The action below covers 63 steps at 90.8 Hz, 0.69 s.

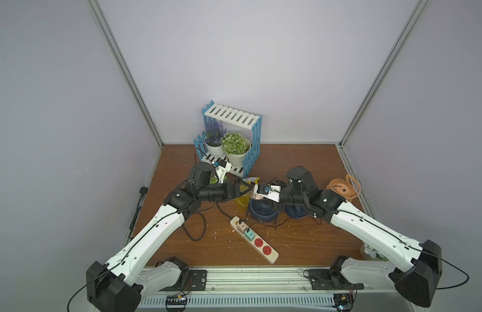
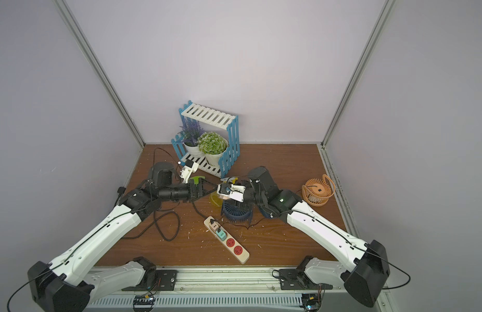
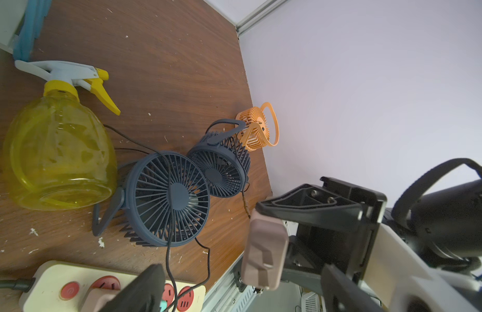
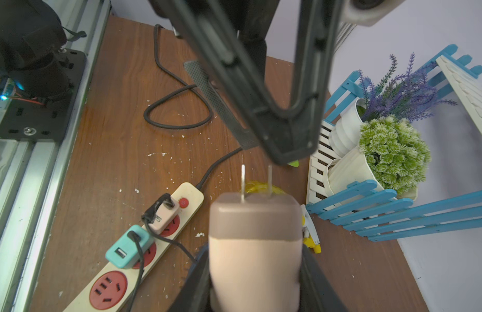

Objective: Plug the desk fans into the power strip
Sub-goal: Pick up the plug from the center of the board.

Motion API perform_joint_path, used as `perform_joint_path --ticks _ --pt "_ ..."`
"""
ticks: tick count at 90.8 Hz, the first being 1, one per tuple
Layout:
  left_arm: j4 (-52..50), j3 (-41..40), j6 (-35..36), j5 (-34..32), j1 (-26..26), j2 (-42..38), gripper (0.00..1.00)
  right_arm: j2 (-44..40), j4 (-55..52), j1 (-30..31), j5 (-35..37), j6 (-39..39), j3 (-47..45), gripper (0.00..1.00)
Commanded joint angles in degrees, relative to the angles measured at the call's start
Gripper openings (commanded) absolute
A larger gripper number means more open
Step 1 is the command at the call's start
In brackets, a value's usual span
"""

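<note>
My right gripper (image 4: 254, 275) clamps the pink-brown plug adapter (image 3: 264, 240), prongs bare; my left gripper (image 1: 246, 189) gapes empty. Insertion remains: the power strip (image 1: 271, 256) has free sockets (image 1: 258, 242) at its five-o'clock end.

A white power symbol is showing on the red button (image 4: 183, 202) of the power strip (image 4: 190, 190), while print on the pink adapter (image 4: 166, 214) is blurring beyond reading.

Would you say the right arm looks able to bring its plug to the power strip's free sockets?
Probably yes: its fingers hold the plug raised over a navy fan, and the power strip's two free sockets lie uncovered just beyond, toward the robot.
</note>
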Motion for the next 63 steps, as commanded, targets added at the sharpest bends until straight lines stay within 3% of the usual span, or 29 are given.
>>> perform_joint_path --ticks 1,8,42,63 --pt "-0.5 1.7 1.5 2.1 -1.6 1.2 0.88 -0.6 -1.5 1.2 1.2 -1.2 2.4 0.13" --pt "-0.2 1.9 1.5 2.1 -2.4 1.8 0.84 -0.5 -1.7 2.0 1.2 -1.4 2.6 0.13" --pt "2.5 -0.4 0.0 2.7 -4.4 2.8 0.47 -0.2 -3.1 3.9 4.3 -3.2 3.2 0.12" --pt "5.7 -3.3 -2.2 3.9 -4.5 1.9 0.45 0.3 -2.5 4.0 3.8 -3.2 3.1 0.12"
